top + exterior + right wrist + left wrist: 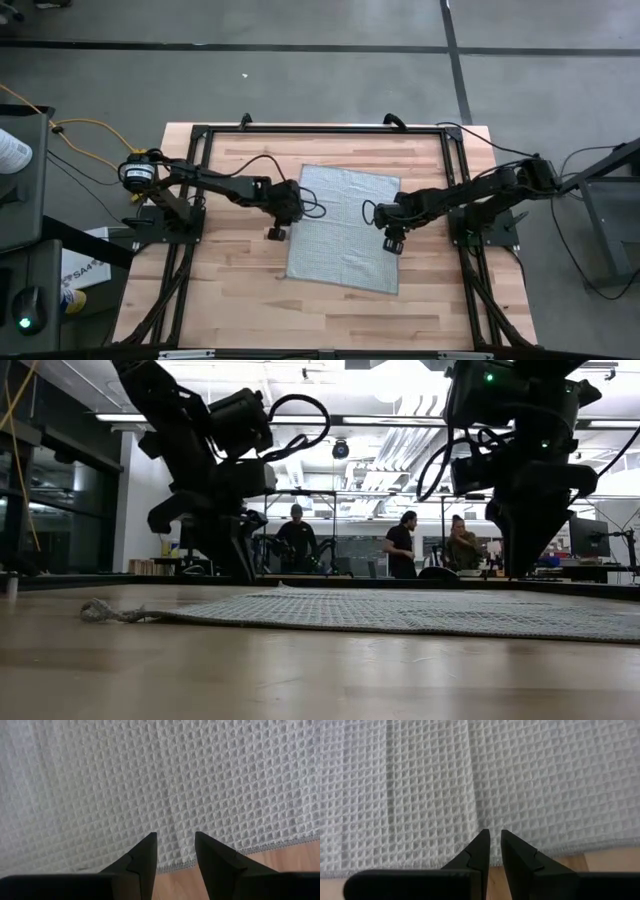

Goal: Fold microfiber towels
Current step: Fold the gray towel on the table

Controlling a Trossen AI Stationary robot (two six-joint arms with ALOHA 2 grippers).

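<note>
Wooden tabletop (230,290); yellow cable (85,140) off left edge; three people (400,545) (far background) standing.

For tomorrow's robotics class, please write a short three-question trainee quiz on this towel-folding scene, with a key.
1. True or false: the towel lies spread flat on the wooden table.
2. Which gripper shows the wider gap between its fingers: A) left gripper B) right gripper?
3. Fill in: each gripper sits at the towel's ____.

Key: 1 true; 2 B; 3 edge, with neither gripper holding the cloth.
</note>
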